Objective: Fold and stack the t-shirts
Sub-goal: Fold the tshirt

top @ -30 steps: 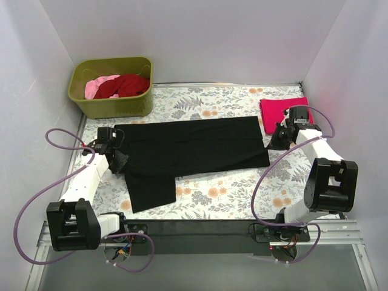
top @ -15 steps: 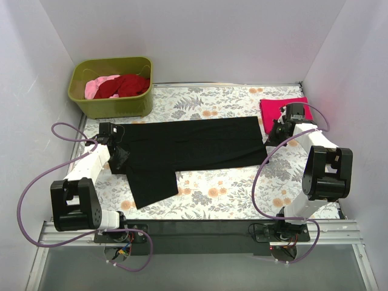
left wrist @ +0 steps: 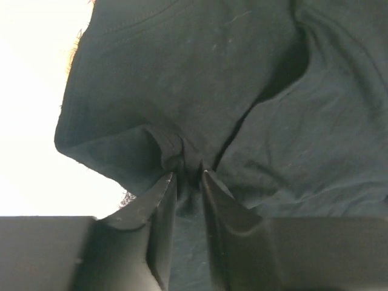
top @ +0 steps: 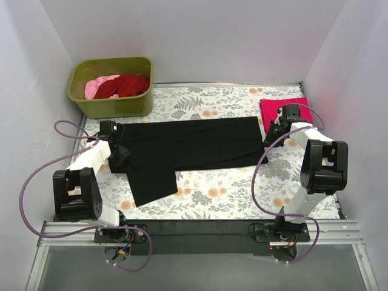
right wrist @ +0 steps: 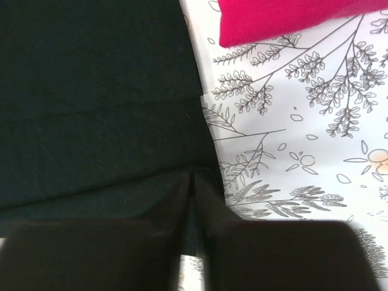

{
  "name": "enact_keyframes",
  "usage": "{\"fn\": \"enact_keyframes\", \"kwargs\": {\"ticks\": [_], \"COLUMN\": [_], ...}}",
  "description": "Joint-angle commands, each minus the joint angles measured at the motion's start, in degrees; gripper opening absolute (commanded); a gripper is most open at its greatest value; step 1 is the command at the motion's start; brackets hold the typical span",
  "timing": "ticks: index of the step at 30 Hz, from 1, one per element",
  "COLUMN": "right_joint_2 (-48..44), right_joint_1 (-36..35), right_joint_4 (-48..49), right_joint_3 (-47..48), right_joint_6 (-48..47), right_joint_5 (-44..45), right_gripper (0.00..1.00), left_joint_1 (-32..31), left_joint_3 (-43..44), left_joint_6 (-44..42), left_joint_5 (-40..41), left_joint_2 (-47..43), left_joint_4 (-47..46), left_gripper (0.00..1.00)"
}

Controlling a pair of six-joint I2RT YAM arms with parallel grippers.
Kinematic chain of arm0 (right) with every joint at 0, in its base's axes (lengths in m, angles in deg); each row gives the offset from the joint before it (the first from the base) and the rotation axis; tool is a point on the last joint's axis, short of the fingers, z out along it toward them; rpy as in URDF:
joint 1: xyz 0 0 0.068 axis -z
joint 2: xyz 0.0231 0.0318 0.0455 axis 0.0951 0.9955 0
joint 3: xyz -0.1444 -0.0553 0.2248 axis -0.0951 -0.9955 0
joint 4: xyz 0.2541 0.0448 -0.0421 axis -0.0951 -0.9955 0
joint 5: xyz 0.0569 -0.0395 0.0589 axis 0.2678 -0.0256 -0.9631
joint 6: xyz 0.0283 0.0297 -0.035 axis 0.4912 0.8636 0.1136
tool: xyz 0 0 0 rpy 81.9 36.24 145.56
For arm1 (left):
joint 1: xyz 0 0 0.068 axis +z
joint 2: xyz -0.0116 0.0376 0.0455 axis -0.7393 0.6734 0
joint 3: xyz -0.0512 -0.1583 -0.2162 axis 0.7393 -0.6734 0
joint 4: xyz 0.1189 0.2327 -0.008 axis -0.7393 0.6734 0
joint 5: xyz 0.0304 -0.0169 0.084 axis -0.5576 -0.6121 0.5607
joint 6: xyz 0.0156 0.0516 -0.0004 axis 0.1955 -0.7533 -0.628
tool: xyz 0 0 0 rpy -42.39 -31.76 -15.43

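The black t-shirt (top: 194, 144) lies spread across the middle of the table, one sleeve hanging toward the front left. My left gripper (top: 118, 156) is opening around a bunched fold of the black t-shirt (left wrist: 242, 91) at its left end. My right gripper (top: 271, 137) is just starting to open at the black t-shirt's (right wrist: 97, 91) right edge. The magenta-pink t-shirt (top: 284, 113) lies folded at the back right, and shows in the right wrist view (right wrist: 291, 18). The dark red t-shirt (top: 126, 85) and the pale pink t-shirt (top: 97, 86) sit in the tub.
The olive-green tub (top: 112, 106) stands at the back left corner. The floral table cloth (top: 230, 188) covers the table. White walls close in on the left, back and right. Purple cables loop beside both arms.
Both grippers have drawn the black t-shirt a little toward the back. The front hem and hanging sleeve have shifted back with it. The left arm's elbow has folded in closer.
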Motion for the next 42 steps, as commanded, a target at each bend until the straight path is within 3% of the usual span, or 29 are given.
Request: {"fn": "enact_keyframes", "kwargs": {"ticks": [1,2,4,6,10,17,23,28,31,42], "right_joint_2": [-2.0,-3.0,-6.4,-9.9,-14.9,-19.1,-13.8,-7.5,-3.9,4.5], "right_joint_1": [-1.2,-1.7,-3.9,-7.4,-16.0,-32.6,-46.9,-52.9,-55.7,-61.1], "right_joint_4": [2.1,2.1,2.0,2.0,2.9,14.7,22.5,28.9,28.8,28.9], "right_joint_3": [2.3,2.2,1.6,0.9,-2.9,-11.8,-12.2,-11.1,-9.4,-6.3], "right_joint_6": [-1.1,-1.2,-1.3,-1.0,2.2,11.7,17.7,22.9,24.2,26.1], "right_joint_5": [-0.1,0.3,0.6,1.0,0.9,-7.3,-9.8,-9.1,-8.5,-8.3], "right_gripper": [0.24,0.30,0.45,0.50,0.53,0.52,0.52,0.49,0.48,0.48], "left_joint_1": [0.5,0.5,0.5,0.5,0.3,-2.6,-10.7,-11.9,-12.7,-16.9], "left_joint_3": [1.9,2.0,1.6,0.7,-2.7,-10.9,-13.7,-15.2,-15.4,-17.9], "left_joint_6": [-0.8,-1.1,-2.5,-3.2,-1.9,3.7,11.5,17.7,20.3,22.7], "left_joint_5": [0.1,-0.1,-1.2,-1.4,-3.4,-5.6,-3.3,-1.3,0.7,-0.3], "left_joint_2": [-2.0,-3.2,-7.3,-10.1,-16.4,-24.5,-23.0,-23.7,-25.3,-18.4], "left_joint_4": [-2.0,-2.1,-2.3,-1.7,3.6,9.9,14.9,17.9,18.9,16.6], "left_gripper": [0.29,0.44,0.55,0.66,0.73,0.75,0.75,0.72,0.70,0.64]}}
